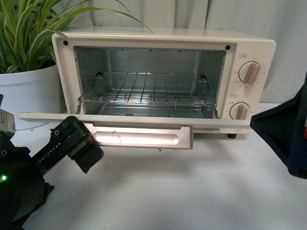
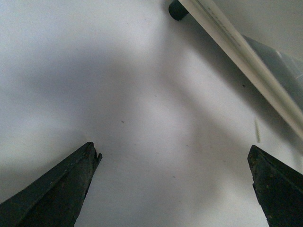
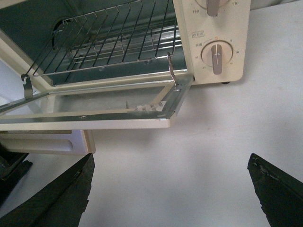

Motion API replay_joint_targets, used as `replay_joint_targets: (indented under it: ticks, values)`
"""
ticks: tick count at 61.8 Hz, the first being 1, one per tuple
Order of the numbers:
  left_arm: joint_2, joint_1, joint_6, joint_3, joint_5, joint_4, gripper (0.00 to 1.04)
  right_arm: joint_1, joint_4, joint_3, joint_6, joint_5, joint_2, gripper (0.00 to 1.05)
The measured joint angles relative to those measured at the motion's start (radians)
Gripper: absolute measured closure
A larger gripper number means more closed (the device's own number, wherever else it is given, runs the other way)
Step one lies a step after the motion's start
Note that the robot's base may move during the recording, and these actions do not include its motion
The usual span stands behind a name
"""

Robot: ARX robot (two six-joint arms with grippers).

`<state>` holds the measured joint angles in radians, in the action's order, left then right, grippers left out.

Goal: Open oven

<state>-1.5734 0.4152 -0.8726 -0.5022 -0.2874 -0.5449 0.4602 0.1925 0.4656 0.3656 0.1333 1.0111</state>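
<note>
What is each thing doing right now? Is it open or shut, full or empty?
oven door, open, folded partway down.
wire rack, inside the oven, nothing on it.
upper knob, tilted to the right.
lower knob, pointing about straight up.
left claw, open, holding nothing.
right claw, open, holding nothing.
plant, upright in its white pot.

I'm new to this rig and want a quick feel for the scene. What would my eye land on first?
The cream oven at centre, its door folded partway down so the wire rack inside shows. Next, the black left gripper at lower left, open, close by the left end of the door's pale handle. A striped green plant in a white pot fills the upper left corner.
</note>
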Motion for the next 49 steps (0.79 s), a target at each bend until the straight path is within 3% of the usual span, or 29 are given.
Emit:
replay_joint_targets:
  ticks: [27, 49]
  values:
    - [-0.022, 0.019, 0.594, 0.053, -0.109, -0.028, 0.07, -0.048, 0.014, -0.070, 0.012, -0.026, -0.039, 0.09]
    - [0.117, 0.076, 0.824, 0.105, -0.165, 0.026, 0.07, -0.092, -0.013, -0.116, 0.024, -0.063, -0.117, 0.09]
